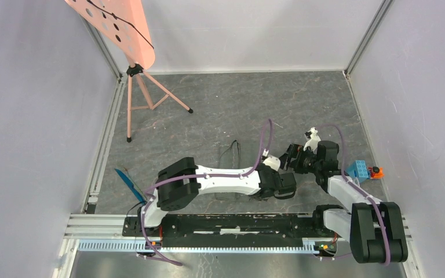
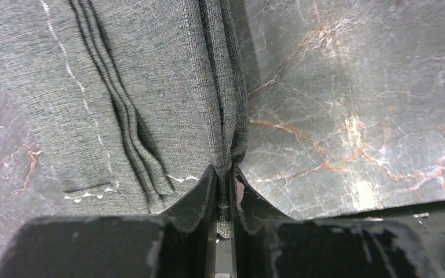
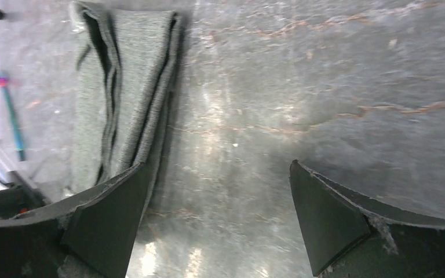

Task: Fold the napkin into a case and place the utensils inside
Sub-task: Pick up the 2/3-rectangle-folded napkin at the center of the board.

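The napkin (image 1: 230, 157) lies folded into a narrow, creased dark grey strip on the slate floor. My left gripper (image 2: 225, 171) is shut on the napkin's folded right edge (image 2: 232, 104), with cloth pinched between the jaws; from above it sits at the strip's near end (image 1: 254, 193). My right gripper (image 3: 217, 165) is open and empty just above the floor, to the right of the napkin (image 3: 124, 87); from above it is beside the strip (image 1: 290, 157). One blue-handled utensil (image 1: 128, 184) lies far left, also seen in the right wrist view (image 3: 11, 119). Another thin utensil lies beside it.
A pink perforated board on a tripod (image 1: 136, 69) stands at the back left. A chunky blue block with an orange part (image 1: 362, 171) sits at the right wall. Grey walls enclose the floor, and a black rail (image 1: 237, 223) runs along the near edge.
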Motion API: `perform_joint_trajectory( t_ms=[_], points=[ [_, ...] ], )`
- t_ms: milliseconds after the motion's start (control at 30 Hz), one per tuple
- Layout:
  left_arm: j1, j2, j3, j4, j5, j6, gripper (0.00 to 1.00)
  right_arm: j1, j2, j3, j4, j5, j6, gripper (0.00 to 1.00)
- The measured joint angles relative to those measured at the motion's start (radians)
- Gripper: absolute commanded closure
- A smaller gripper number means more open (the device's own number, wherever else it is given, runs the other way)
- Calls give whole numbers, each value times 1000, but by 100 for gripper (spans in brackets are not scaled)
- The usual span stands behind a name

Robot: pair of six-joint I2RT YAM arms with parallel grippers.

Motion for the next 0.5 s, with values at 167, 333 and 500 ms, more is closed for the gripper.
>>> perform_joint_trajectory(
  t_ms=[167, 333, 500],
  points=[
    [0, -93, -56, 27, -2, 0, 92, 38, 74, -33, 168, -94, 152, 2],
    [0, -132, -72, 40, -3, 0, 93, 128, 147, -50, 312, -113, 294, 3],
    [0, -139, -79, 50, -3, 0, 93, 198, 206, -85, 454, -109, 406, 10]
  ],
)
